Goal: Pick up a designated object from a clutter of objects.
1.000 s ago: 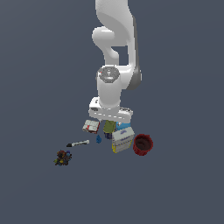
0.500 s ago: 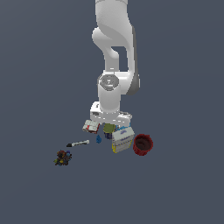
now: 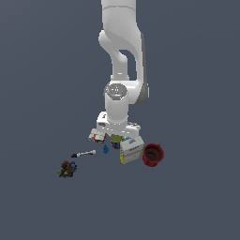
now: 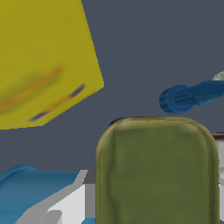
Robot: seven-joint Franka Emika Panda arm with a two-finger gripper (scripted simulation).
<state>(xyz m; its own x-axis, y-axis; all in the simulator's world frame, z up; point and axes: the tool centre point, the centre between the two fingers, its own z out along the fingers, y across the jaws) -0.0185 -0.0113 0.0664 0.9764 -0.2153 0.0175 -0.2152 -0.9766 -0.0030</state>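
Lowered — gripper [image 3: 116, 134] around olive-green can [image 3: 116, 139].

The exterior view looks from some way off and slightly above, facing the white arm [image 3: 123, 70] head-on, taking in the whole clutter on the dark grey counter [image 3: 42, 93]. The wrist view faces down from very close, so the olive-green topped small can [image 4: 156, 170] and the yellow face of the white-and-yellow box [image 4: 43, 61] fill it. Both views share that can [image 3: 116, 139] and box [image 3: 131, 149].
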